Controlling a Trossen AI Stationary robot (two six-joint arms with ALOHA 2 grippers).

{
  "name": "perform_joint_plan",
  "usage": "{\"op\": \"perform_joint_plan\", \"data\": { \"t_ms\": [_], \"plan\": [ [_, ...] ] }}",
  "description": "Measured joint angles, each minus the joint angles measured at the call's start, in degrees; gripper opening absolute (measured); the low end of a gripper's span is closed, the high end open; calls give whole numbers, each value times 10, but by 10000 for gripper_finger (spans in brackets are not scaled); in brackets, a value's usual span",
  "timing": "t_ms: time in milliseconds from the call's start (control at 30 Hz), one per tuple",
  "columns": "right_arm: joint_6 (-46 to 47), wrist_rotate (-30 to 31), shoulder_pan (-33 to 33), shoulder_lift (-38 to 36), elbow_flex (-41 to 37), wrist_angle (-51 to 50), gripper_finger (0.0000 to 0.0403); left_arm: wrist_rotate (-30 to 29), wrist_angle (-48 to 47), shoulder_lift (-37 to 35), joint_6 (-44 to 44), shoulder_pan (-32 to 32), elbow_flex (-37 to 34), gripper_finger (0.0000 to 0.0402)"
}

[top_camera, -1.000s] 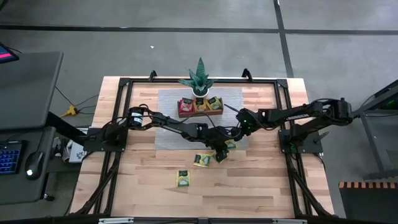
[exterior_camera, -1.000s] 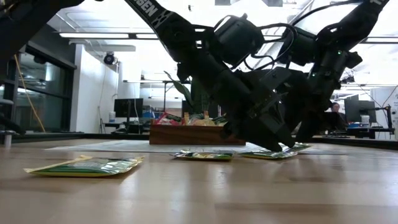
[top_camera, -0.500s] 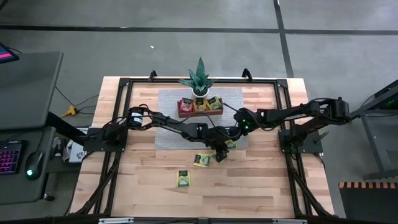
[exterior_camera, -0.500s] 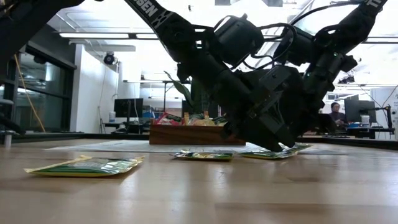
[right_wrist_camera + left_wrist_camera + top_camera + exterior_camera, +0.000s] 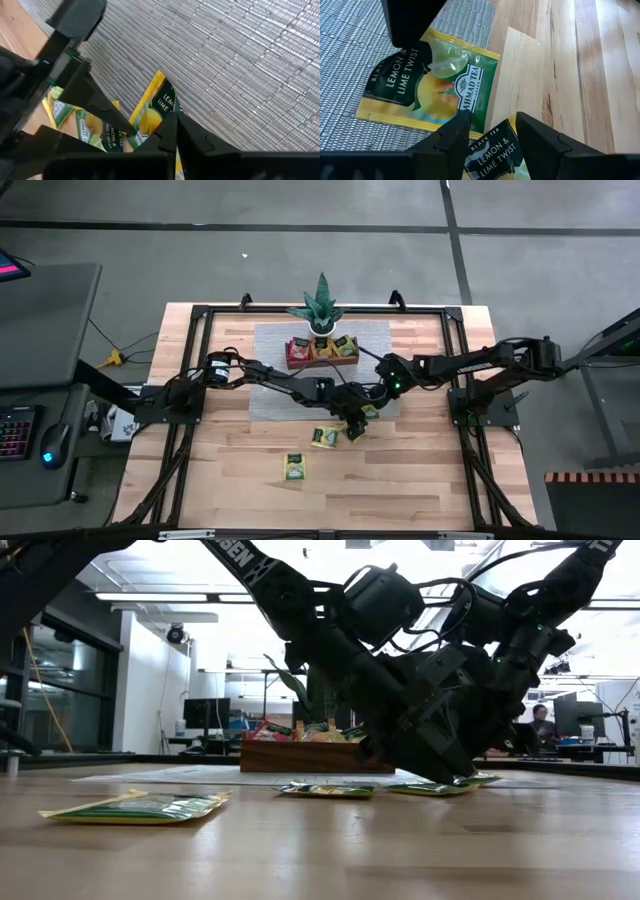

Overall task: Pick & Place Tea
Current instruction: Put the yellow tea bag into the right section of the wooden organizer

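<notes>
A yellow-green lemon and lime tea packet [image 5: 445, 85] lies on the grey woven mat [image 5: 275, 370] near its right front corner. My right gripper [image 5: 172, 125] is shut on it. My left gripper [image 5: 487, 117] stands open just in front of it, fingertips low over the wood. A second tea packet [image 5: 492, 152] lies under and between them, overlapping the first one's corner. I cannot tell whether those fingers touch it. Two more packets [image 5: 324, 438] [image 5: 294, 467] lie flat on the bare wood nearer the front. My right gripper has its two fingers closed together on one end of the packet [image 5: 159, 112], at the dark-printed corner [image 5: 390, 75]. The fingers slant down from the table's right side. The rest of the packet lies flat on the mat.
The brown wooden tray [image 5: 322, 364] with red, orange and green packets stands on the far part of the mat. The spiky potted plant [image 5: 321, 308] is behind it. A black frame rail [image 5: 200, 360] runs around the table. Both arms cross closely above the mat's right front corner.
My right gripper has shut on the end of the packet on the mat and has tipped a little further down, staying in place. The packet still lies flat.
</notes>
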Motion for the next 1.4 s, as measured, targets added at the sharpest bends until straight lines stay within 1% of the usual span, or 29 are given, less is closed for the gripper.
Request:
{"op": "perform_joint_plan", "data": {
  "t_ms": [100,200,367,533,600,667,767,867,1167,1400],
  "plan": [
    [-9,4,0,0,0,-4,5,0,0,0,0,0,0,163],
    [-23,11,0,0,0,-6,22,0,0,0,0,0,0,163],
    [-55,14,0,0,0,-7,72,0,0,0,0,0,0,163],
    [-69,-2,4,0,0,-7,130,0,0,0,0,0,0,163],
    [-70,-2,8,0,0,-8,145,1,0,0,0,0,0,163],
    [-70,0,11,0,0,-8,152,1,0,0,0,0,0,163],
    [-71,4,12,0,0,-11,144,1,0,0,0,0,0,163],
    [-74,14,12,0,0,-27,119,1,0,0,0,0,0,163],
    [-95,29,11,0,0,-48,9,1,0,0,0,0,0,163],
    [-92,35,11,0,0,-37,3,1,0,0,0,0,0,163]
  ]
}}
